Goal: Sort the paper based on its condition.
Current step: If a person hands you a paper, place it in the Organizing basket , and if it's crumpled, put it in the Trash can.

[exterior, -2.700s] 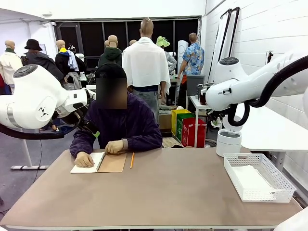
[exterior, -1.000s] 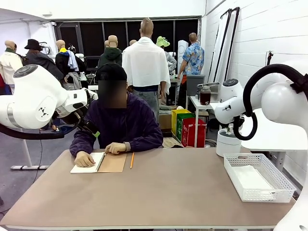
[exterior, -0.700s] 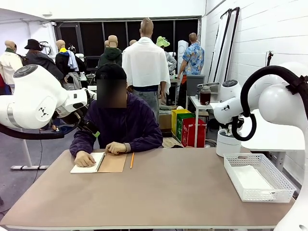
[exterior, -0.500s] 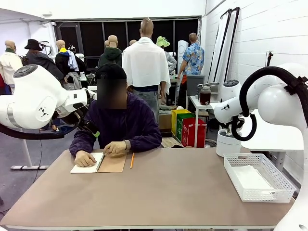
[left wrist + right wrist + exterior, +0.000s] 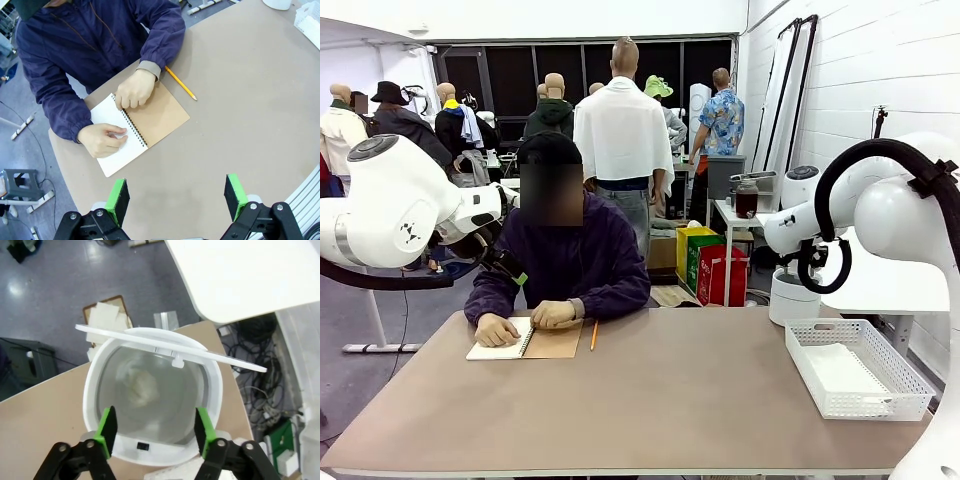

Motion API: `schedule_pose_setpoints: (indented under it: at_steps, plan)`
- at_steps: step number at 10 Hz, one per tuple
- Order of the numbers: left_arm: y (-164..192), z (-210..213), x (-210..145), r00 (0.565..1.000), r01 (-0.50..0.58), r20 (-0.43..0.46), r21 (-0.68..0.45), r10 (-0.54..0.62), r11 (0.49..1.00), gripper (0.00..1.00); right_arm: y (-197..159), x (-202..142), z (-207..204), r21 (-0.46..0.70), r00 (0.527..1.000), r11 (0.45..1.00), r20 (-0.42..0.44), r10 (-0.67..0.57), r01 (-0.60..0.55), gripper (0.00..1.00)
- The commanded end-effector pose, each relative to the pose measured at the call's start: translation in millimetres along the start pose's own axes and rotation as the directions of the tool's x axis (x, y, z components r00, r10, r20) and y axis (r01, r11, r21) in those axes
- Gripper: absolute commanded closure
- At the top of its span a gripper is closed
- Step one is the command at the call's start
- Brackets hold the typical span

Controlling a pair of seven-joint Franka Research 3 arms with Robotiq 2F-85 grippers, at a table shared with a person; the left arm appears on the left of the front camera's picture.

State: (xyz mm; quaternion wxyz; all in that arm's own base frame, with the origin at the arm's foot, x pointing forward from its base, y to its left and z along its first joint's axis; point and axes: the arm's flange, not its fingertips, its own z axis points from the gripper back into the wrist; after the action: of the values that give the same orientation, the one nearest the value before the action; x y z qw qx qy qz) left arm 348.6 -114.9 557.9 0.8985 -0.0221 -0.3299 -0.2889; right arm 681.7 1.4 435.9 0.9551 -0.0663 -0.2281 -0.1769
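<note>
Green-padded fingers (image 5: 107, 427) of the right gripper (image 5: 156, 432) are spread apart with nothing between them, held directly above the open mouth of the white bin (image 5: 152, 395), whose swing lid (image 5: 170, 351) is tipped up on edge; a crumpled wad of paper (image 5: 140, 385) is seen lying at the bottom of the bin, which suggests the gripper is poised there because spoiled paper is dropped into it. Beside the bin, nearer the robot, a white perforated tray (image 5: 895, 385) is set on the table (image 5: 670, 400), and flat white sheets (image 5: 840, 370) are laid inside it, presumably so that good paper is kept apart from the crumpled kind. Far across the table from the bin, the left gripper (image 5: 175, 197) is held high with its fingers (image 5: 118, 196) wide apart and empty, looking down on a spiral notebook (image 5: 137, 132) with its brown cover folded back. The notebook is pinned by both of the person's hands (image 5: 102, 140), one at the spiral edge, probably so that a fresh page can be torn out and offered. A yellow pencil (image 5: 181, 83) is left just beside the notebook, on the side toward the bin.
</note>
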Motion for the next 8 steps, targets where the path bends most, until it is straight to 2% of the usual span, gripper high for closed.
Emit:
schedule_pose_setpoints:
  at_steps: [1, 4, 5, 6, 8]
  plan:
    - [1.3, -0.3, 0.6, 1.000, -0.002, 0.005, -0.001, 0.002, 1.000, 0.00, -0.6, 5.3, 7.8, 0.023, 1.000, 1.000, -0.013, -0.010, 0.011, 0.00]
    - [1.3, -0.3, 0.6, 1.000, -0.002, 0.005, -0.001, 0.002, 1.000, 0.00, 0.2, 4.7, 12.8, 0.020, 0.999, 1.000, -0.039, -0.013, 0.014, 0.00]
    - [1.3, -0.3, 0.6, 1.000, -0.002, 0.005, -0.001, 0.002, 1.000, 0.00, 6.2, 6.2, 13.3, -0.059, 0.999, 0.998, -0.041, 0.004, -0.006, 0.00]
    - [1.3, -0.3, 0.6, 1.000, -0.002, 0.005, -0.001, 0.002, 1.000, 0.00, -1.4, 3.3, 11.4, 0.021, 1.000, 1.000, -0.004, -0.020, 0.020, 0.00]
    - [1.3, -0.3, 0.6, 1.000, -0.002, 0.005, -0.001, 0.002, 1.000, 0.00, -1.4, 3.3, 11.4, 0.021, 1.000, 1.000, -0.004, -0.020, 0.020, 0.00]
